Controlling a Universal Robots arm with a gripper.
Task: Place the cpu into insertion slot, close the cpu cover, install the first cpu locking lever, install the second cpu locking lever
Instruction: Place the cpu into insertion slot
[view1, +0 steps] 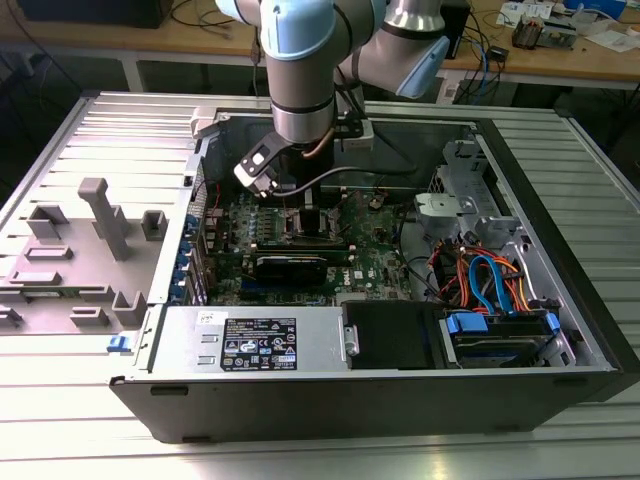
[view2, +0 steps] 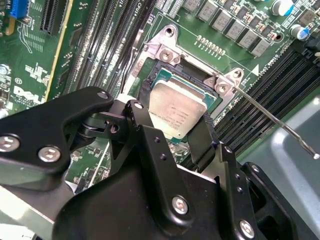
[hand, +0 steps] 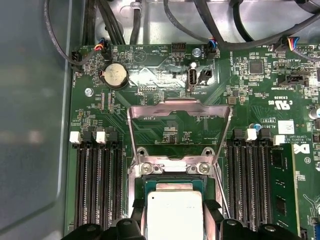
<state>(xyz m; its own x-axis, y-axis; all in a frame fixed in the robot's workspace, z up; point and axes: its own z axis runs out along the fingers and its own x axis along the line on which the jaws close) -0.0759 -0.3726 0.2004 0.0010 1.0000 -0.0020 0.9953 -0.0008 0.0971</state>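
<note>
Silver-grey square cpu (hand: 175, 215), clamped in the black gripper (view2: 174, 116), sits at the dark-rimmed insertion slot (view2: 175, 71). Silvery metal-frame cpu cover (hand: 150, 108) stands raised beside that slot, giving access.

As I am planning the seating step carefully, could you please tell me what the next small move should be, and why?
Probably ease the gripper straight down a touch, without loosening its grip. Its fingers appear closed on the cpu, which sits squarely over the insertion slot, but whether it lies flat I cannot tell. The cpu cover stands open, clear of the path.
</note>
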